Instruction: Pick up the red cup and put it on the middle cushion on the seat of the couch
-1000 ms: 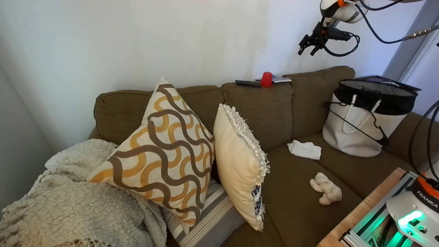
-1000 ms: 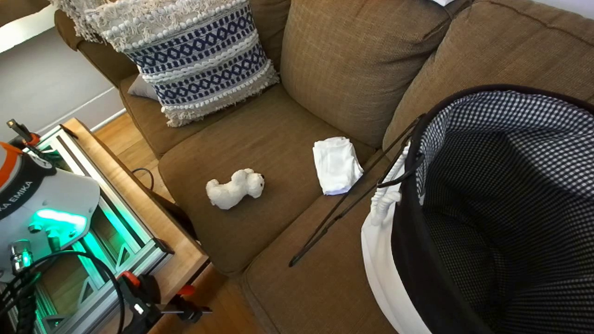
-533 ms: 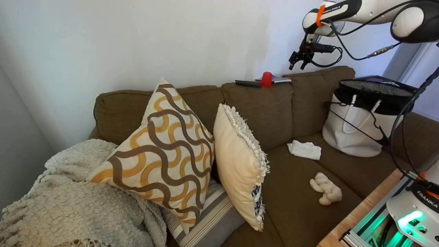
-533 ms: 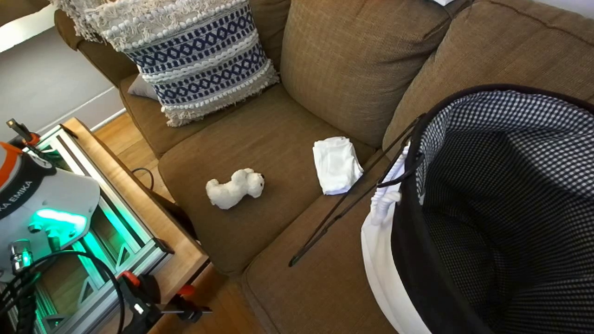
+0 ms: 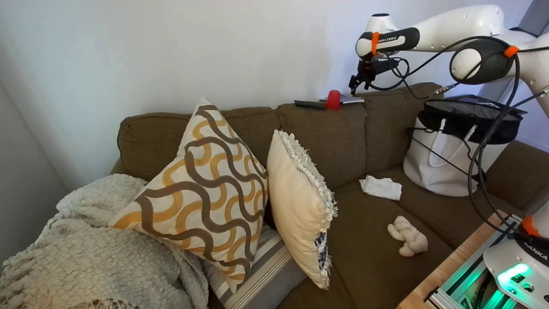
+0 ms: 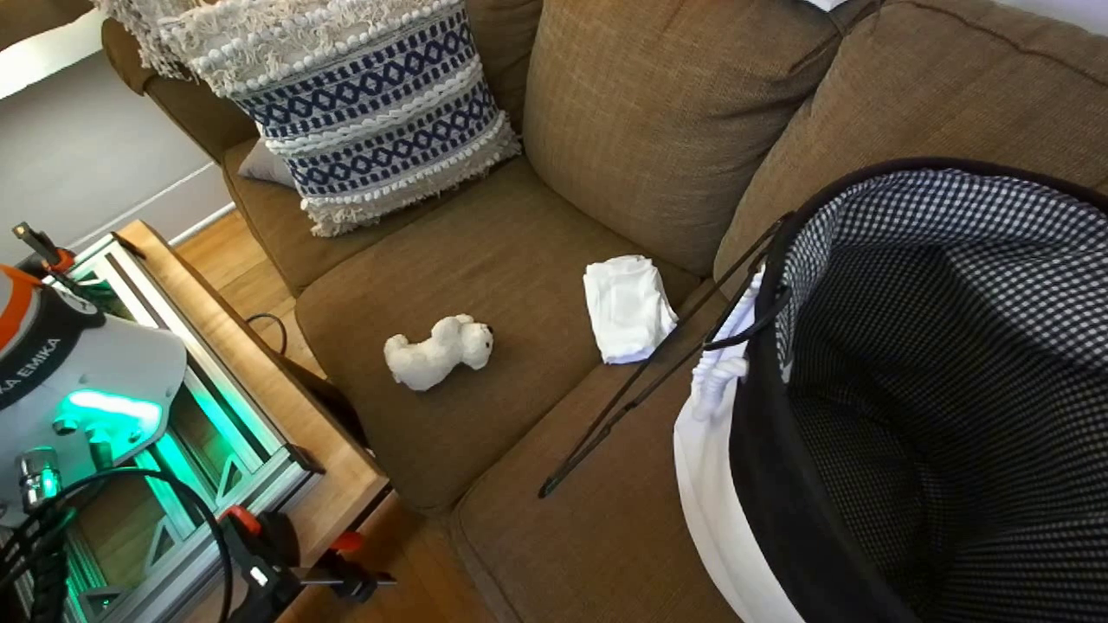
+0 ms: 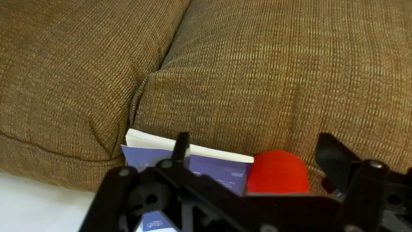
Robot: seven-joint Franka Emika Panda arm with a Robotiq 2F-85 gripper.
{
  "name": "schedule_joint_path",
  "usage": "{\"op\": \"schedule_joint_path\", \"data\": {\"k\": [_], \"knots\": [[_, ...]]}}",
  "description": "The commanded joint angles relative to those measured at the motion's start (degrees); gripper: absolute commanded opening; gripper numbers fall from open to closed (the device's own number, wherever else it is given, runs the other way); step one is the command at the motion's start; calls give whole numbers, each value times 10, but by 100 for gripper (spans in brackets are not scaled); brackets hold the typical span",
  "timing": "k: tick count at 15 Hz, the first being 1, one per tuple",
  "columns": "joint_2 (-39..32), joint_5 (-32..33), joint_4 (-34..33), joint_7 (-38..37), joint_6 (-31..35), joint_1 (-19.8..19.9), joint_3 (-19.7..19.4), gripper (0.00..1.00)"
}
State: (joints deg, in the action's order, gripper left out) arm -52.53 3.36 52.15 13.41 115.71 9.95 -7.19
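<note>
One gripper [image 7: 254, 145]: fingers wide apart, near the red cup [image 7: 277, 172].
Red cup: stands on top of the couch back [image 5: 339, 137], just beside a book [image 7: 222, 167].
Middle seat cushion [image 6: 485, 260]: white toy [image 6: 433, 353] and white cloth [image 6: 630, 309] lie on it.

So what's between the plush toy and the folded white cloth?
In both exterior views, only the middle seat cushion shows between the plush toy and folded cloth.

Soft light on a smooth white wall [image 5: 214, 56].
Green glow on rounded white robot base [image 6: 117, 363]; angular black fingers [image 7: 333, 158] blurred.
</note>
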Motion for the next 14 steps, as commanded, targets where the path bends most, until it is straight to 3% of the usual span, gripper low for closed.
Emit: {"op": "schedule_joint_path", "data": {"k": [1,7,10,11,14], "knots": [[-6,0,-10,0,-3,1,0,100],[-72,-59,-16,-54,261,15,29,100],[-110,-107,-31,-38,333,28,69,100],[-119,-111,-37,-23,350,40,100,100],[-132,-105,-44,-10,380,42,121,100]]}}
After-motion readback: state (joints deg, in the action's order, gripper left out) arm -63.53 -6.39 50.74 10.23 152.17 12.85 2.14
